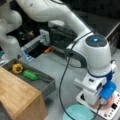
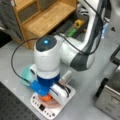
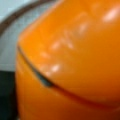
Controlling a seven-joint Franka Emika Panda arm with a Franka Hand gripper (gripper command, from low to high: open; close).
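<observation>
Gripper (image 2: 47, 96) low over a glossy orange rounded object (image 2: 45, 98) on the white kitchen scale (image 2: 71, 93).
Only the wrist view fills with orange (image 3: 75, 60), a dark seam running diagonally; both front views partly hide it. Jaws closed, most likely on the object; object's axis: cannot tell.

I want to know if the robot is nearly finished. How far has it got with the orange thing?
The gripper is down over the orange object on the white scale, and the wrist view is filled with orange. So reaching it looks done. Grasping seems in hand, though the fingers are hidden. Lifting it is left: it sits on the scale.
</observation>
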